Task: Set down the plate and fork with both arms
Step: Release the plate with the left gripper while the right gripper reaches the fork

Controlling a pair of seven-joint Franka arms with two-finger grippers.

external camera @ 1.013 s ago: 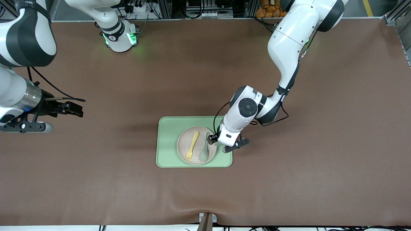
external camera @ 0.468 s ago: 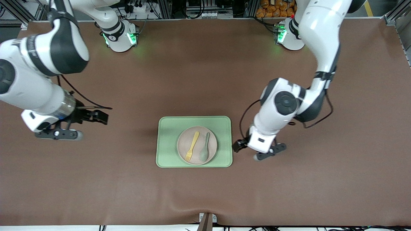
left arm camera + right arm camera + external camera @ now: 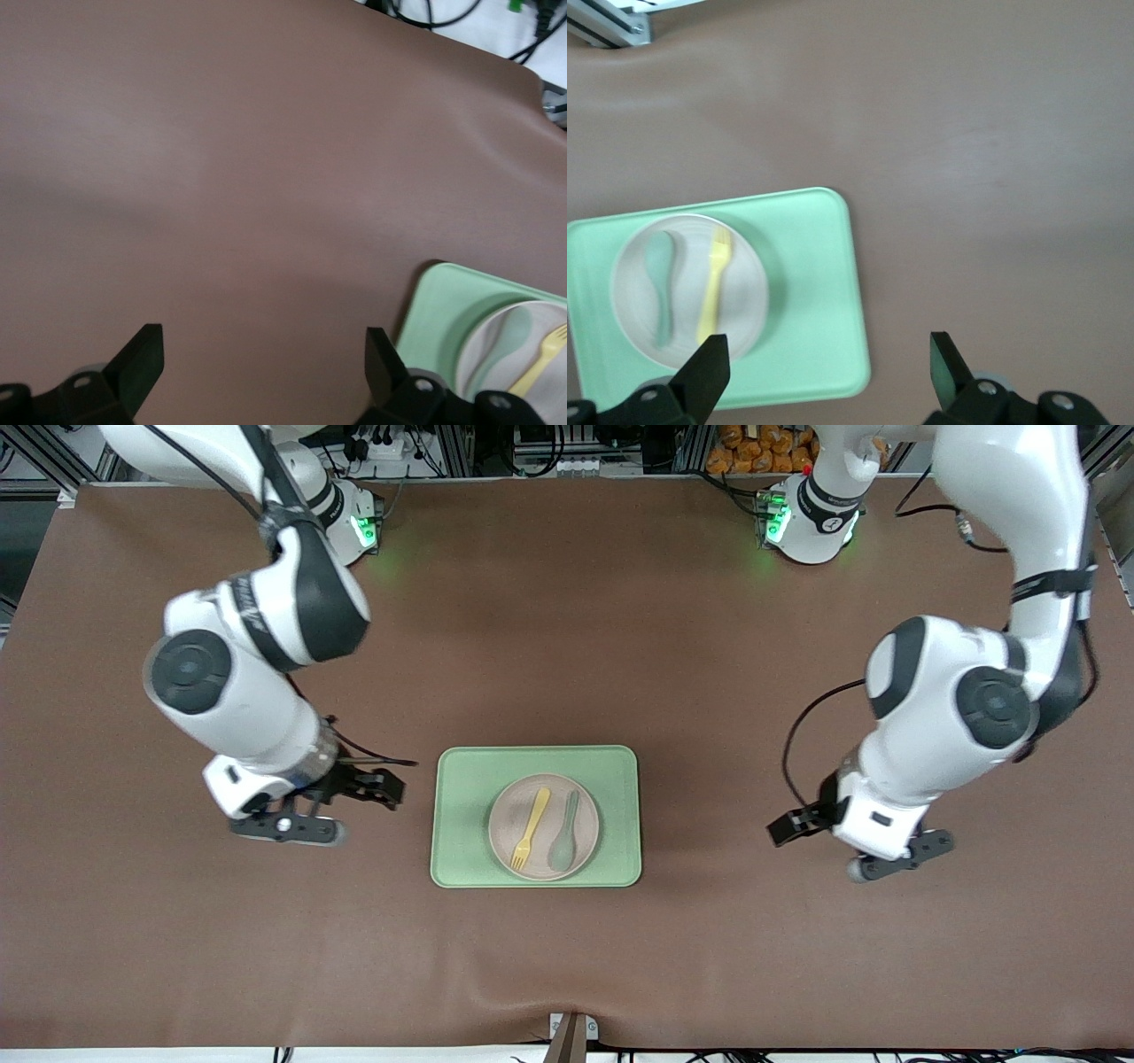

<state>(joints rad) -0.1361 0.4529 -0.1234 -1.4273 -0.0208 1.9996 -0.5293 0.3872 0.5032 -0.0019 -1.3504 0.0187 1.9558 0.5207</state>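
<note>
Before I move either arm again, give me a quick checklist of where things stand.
1. Plate sits on the tray: ok.
2. Fork lies on the plate, beside the spoon: ok.
3. Left claw open and empty, over bare table toward its own end: ok.
4. Right claw open and empty, over bare table beside the tray: ok.
5. Neither claw touches the tray: ok.
6. Tray lies flat and square on the table: ok.
</note>
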